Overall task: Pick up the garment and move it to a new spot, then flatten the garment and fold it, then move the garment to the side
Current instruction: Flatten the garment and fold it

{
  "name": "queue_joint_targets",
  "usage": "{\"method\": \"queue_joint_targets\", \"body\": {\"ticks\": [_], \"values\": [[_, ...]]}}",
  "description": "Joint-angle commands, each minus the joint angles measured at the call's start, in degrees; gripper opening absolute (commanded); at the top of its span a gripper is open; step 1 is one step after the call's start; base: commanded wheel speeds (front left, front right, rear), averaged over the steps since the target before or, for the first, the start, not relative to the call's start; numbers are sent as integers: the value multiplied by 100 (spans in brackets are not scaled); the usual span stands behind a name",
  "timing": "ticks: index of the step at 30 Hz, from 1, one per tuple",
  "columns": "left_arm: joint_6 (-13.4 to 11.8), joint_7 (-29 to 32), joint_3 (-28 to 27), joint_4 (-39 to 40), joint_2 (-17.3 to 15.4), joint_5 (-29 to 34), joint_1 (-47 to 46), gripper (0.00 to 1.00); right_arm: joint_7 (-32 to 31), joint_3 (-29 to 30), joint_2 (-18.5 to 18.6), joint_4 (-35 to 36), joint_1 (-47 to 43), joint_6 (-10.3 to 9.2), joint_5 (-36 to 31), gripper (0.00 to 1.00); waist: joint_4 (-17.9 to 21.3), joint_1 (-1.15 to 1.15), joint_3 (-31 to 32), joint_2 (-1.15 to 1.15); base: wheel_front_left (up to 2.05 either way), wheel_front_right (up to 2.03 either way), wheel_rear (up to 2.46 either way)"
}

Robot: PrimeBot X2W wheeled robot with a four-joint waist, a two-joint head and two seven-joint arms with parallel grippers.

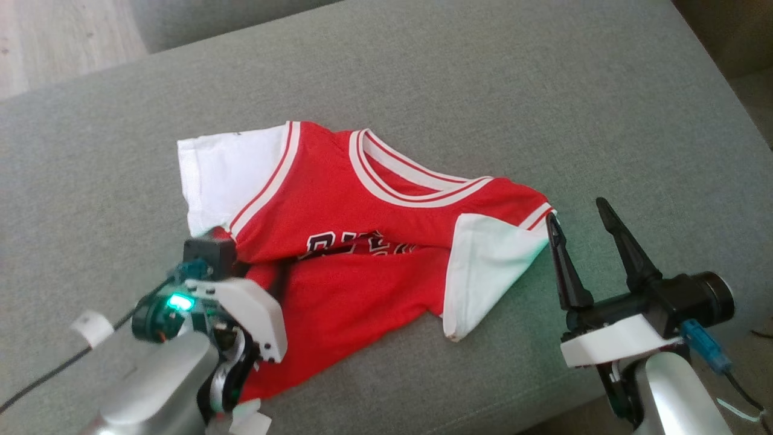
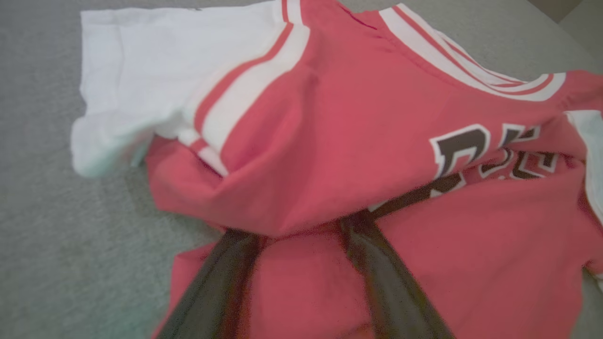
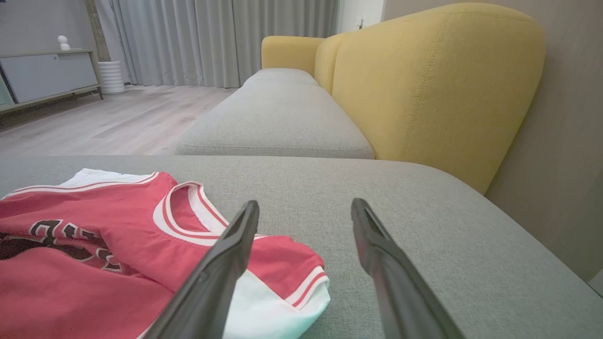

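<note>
The red jersey-style garment with white sleeves and striped trim point(image 1: 362, 199) lies rumpled across the middle of the head view, on a grey-green woven fabric cushion point(image 1: 513, 90). At lower left the left gripper point(image 2: 297, 230) sits low over the shirt's body, its two dark fingers spread wide and their tips tucked beneath a raised fold of red cloth. At lower right the right gripper point(image 1: 577, 211) also stands wide apart, holding nothing, with one finger just beside the folded white sleeve point(image 1: 483, 266).
</note>
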State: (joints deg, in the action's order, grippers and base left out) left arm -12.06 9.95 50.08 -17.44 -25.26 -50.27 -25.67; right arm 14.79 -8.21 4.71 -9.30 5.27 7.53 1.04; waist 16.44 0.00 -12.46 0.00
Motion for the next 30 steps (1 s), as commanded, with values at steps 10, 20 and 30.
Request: {"method": "queue_joint_targets", "body": {"ticks": [10,20,30], "values": [[-82,-615,-412,-703,143,232,-884,0,21,-58,-28,203,265,-4,24,100,-39,0,-130,0,0,0,0],[-241,-1054,-702,-1863,216,384,-1636,0,21,-179,17,131,418,-4,21,100,-93,0,-113,0,0,0,0],[-122,-1371,-952,-1658,154,-19,-1012,100,21,-37,69,106,169,-4,18,100,-95,0,182,0,0,0,0]]}}
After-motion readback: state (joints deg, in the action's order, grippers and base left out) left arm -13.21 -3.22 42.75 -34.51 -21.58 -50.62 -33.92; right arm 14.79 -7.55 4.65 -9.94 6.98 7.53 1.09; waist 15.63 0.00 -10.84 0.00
